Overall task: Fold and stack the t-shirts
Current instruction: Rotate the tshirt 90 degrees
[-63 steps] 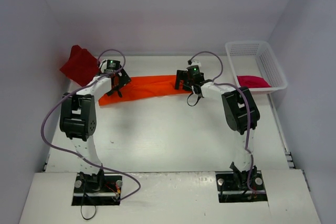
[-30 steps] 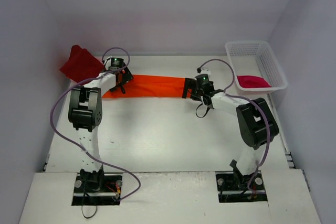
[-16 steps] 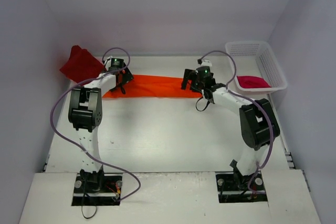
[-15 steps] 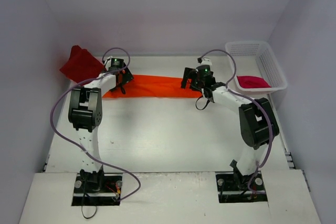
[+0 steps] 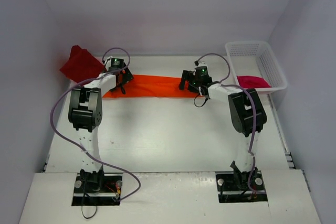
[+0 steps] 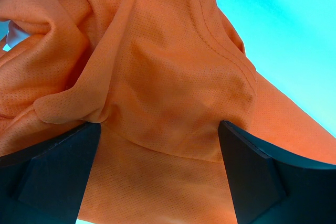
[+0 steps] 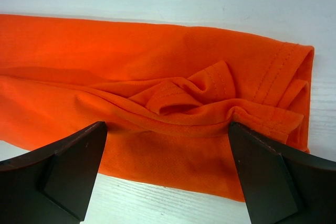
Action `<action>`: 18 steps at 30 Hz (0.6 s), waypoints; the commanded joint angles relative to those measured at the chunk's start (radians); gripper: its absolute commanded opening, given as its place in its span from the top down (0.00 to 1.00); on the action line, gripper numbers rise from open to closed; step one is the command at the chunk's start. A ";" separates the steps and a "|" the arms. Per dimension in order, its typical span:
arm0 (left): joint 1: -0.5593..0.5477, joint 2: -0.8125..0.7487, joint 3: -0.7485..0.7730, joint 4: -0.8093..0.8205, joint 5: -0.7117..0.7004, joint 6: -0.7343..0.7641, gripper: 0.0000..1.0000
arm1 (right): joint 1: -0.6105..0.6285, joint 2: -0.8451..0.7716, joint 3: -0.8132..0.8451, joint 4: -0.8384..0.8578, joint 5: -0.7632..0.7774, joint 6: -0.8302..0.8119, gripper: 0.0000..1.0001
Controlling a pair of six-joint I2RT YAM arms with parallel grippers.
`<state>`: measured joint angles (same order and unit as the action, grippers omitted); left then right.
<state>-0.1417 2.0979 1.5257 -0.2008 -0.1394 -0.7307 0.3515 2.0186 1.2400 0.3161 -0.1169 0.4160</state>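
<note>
Bright orange cloth t-shirt point(image 5: 152, 86) lies on the white worktop point(image 5: 168, 129) toward the far side, drawn out into a long narrow band running left to right.

Left pincer point(image 5: 122, 80) sits over the band's left end with its fingers spread wide. Wrist view shows rumpled orange mesh with a stitched hem filling the gap between them, and nothing pinched.

Right pincer point(image 5: 188, 81) is over the band's right end, also spread wide. Its wrist view shows a folded, puckered hem edge between the fingers point(image 7: 68, 166), lying loose on the worktop. Can't tell if either fingertip touches the cloth.

Dark red cloth t-shirt point(image 5: 80, 65) is bunched in the far-left corner against the wall, just beyond the left pincer.

Crimson-pink cloth t-shirt point(image 5: 253, 81) lies crumpled inside the white plastic mesh basket point(image 5: 247, 45) at the far right.
</note>
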 commanded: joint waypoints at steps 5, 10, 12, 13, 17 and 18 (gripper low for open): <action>0.001 -0.045 0.017 0.032 0.006 0.027 0.10 | -0.011 -0.069 -0.049 0.103 -0.030 0.024 0.03; 0.007 -0.022 0.066 0.024 0.012 0.037 0.10 | -0.014 -0.148 -0.183 0.141 -0.029 0.041 0.03; 0.005 -0.013 0.077 0.024 0.015 0.040 0.10 | -0.011 -0.170 -0.214 0.146 -0.027 0.046 0.03; 0.005 -0.010 0.085 0.029 0.018 0.042 0.10 | -0.013 -0.191 -0.229 0.146 -0.027 0.047 0.03; 0.005 0.004 0.099 0.037 0.021 0.045 0.10 | -0.011 -0.253 -0.316 0.149 -0.030 0.053 0.03; 0.005 0.007 0.102 0.038 0.023 0.045 0.10 | -0.009 -0.265 -0.330 0.147 -0.032 0.058 0.03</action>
<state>-0.1417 2.1212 1.5730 -0.2005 -0.1104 -0.7071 0.3466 1.8328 0.9436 0.4500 -0.1482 0.4561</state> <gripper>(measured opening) 0.895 0.968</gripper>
